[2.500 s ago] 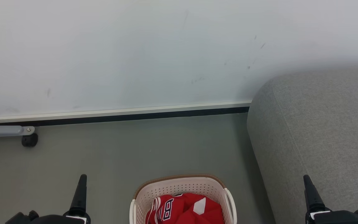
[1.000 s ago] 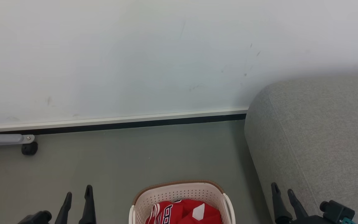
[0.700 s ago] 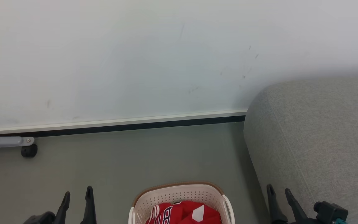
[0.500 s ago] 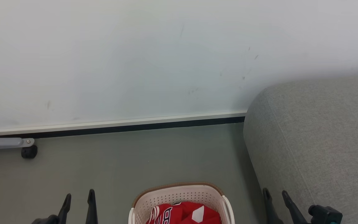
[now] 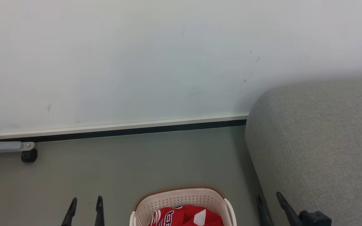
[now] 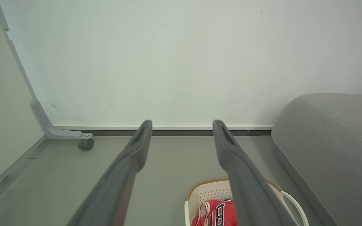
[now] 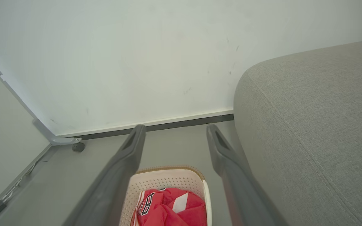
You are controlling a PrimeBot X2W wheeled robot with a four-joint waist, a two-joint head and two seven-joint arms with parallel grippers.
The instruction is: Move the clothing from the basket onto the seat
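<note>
head view: looks forward and down at a grey floor (image 5: pixel 130 163) that meets a pale wall (image 5: pixel 137 62) along a dark baseboard (image 5: pixel 121 131).
laundry basket (image 5: pixel 181 198): cream-white plastic with perforated sides, a brown rim band and white side handles. it stands on the floor at the bottom middle of the head view, between the two grippers and near the sofa's end.
clothing (image 5: pixel 184 216): bright red fabric with a white panel, striped trim and dark white-edged numerals. it lies crumpled inside the laundry basket, below the rim, and neither gripper touches it.
sofa (image 5: pixel 325 141): light grey woven upholstery with a rounded edge. it stands at the right, with its far end near the wall.
left gripper (image 5: pixel 86 199): at the lower left over the floor, left of the laundry basket. its two dark fingers are spread apart and hold nothing. in the left wrist view the basket shows low down, partly behind the right-hand finger.
right gripper (image 5: pixel 268 195): at the lower right, between the laundry basket and the sofa's side. its fingers are parted wide and empty. in the right wrist view the basket and clothing show low between the fingers, and the left-hand finger crosses the basket's side.
caster (image 5: pixel 29 155): a small black wheel under a grey metal leg (image 5: pixel 2 146), at the left by the baseboard and well apart from the basket.
</note>
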